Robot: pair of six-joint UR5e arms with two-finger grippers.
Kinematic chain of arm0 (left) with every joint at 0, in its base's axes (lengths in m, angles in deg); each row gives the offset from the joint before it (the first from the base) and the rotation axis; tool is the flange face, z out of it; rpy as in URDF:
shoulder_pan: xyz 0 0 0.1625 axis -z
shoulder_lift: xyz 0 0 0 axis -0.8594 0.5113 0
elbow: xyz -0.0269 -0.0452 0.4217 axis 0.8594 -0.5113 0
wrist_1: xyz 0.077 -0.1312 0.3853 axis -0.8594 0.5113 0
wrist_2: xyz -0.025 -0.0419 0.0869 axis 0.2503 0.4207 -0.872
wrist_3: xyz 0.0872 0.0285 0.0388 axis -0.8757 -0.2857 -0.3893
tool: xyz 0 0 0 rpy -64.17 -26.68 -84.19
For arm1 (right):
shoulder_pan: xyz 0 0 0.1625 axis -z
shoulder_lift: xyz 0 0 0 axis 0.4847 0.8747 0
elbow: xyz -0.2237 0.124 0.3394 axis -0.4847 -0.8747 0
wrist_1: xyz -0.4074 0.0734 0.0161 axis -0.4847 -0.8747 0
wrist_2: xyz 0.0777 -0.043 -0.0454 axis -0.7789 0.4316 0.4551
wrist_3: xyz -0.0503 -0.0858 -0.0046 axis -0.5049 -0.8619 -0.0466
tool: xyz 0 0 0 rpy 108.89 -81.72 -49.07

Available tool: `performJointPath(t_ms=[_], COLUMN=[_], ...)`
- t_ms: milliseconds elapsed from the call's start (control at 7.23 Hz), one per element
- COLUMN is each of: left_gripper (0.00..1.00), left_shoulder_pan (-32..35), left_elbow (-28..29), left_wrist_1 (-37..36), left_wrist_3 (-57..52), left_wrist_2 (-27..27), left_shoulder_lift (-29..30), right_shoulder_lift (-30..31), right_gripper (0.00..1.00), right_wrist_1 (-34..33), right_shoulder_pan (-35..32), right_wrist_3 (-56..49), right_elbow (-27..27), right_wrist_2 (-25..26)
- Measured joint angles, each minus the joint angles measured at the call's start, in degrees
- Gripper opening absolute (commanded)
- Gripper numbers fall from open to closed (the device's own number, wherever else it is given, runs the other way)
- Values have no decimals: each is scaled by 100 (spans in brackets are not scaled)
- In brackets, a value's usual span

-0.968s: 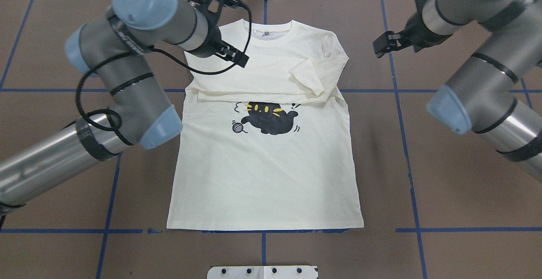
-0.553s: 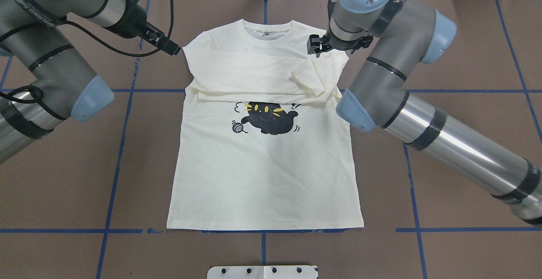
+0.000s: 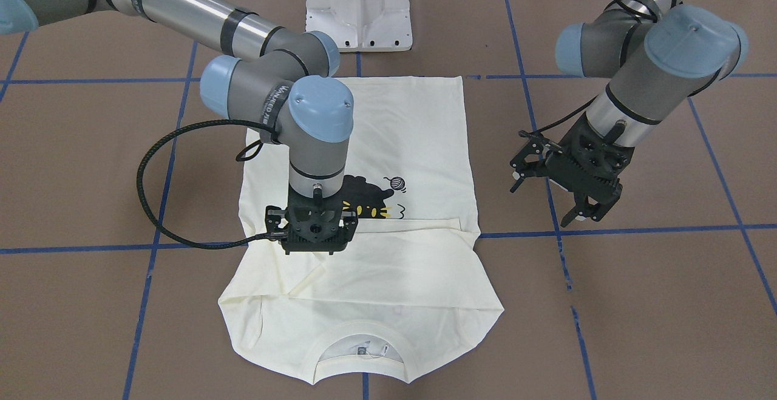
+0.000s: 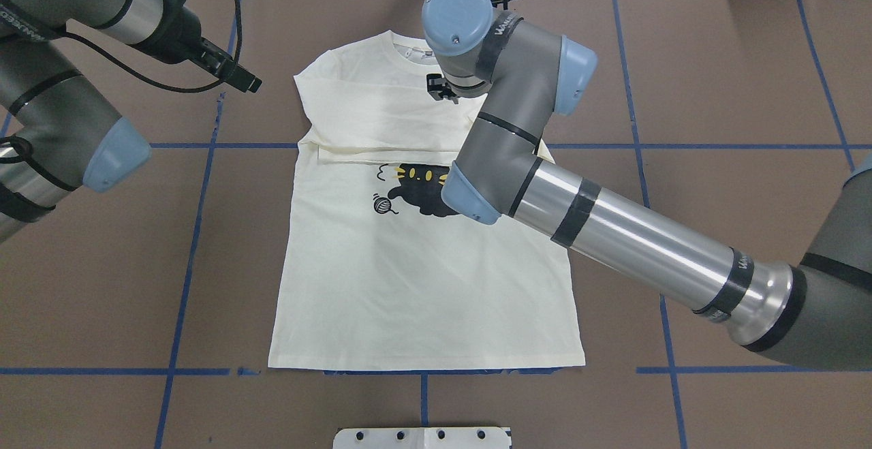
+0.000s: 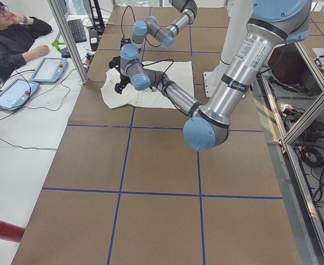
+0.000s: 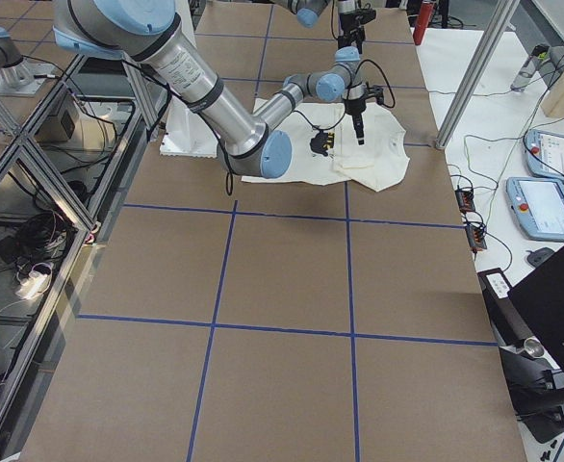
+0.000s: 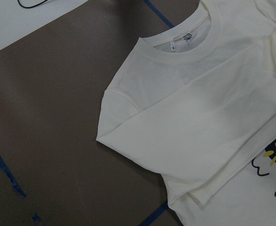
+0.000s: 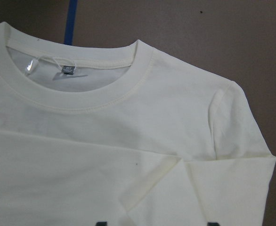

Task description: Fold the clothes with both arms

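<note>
**Shirt lies flat, one arm over it, one arm off to the side**

The cream shirt (image 4: 422, 285) lies flat on the brown table (image 4: 749, 60), in the middle of the view from above. Its neck hole is at the top of that view and its bottom edge is lower down. Both sleeves are folded in across the chest. The folded edge covers the top of the black cat print (image 4: 415, 197). A little yarn ball (image 4: 383, 205) sits just left of the cat. Blue tape lines (image 4: 197, 217) cross the table around the shirt.

The right arm (image 4: 633, 238) comes in from the lower right of the view from above and reaches over the shirt. The right gripper (image 3: 315, 239) points straight down above the folded sleeves. Its fingers are apart and do not touch the cloth.

The left arm (image 4: 61, 108) is at the upper left of the view from above. The left gripper (image 3: 539, 207) hangs over bare table beside the shirt and does not touch it. Its two fingers are spread apart and hold nothing.
</note>
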Motion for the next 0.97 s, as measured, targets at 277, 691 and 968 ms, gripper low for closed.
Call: performJointPath(t_ms=[277,691,968], left_gripper=[100,100,100], left_shoulder_pan=[3,4,4], left_elbow=[-2,4,4], left_wrist_1=[5,12,12], left_wrist_3=[31,46,46], left_wrist_2=[3,4,4], left_shoulder_lift=[-28,-40,-44], right_shoulder_lift=[-232,-265,-265], right_gripper=[49,46,46], right_wrist_1=[20,25,29], right_shoulder_pan=[170,313,348], right_wrist_3=[211,325,337], right_elbow=[-491,-820,-895], right_wrist_2=[346,637,733])
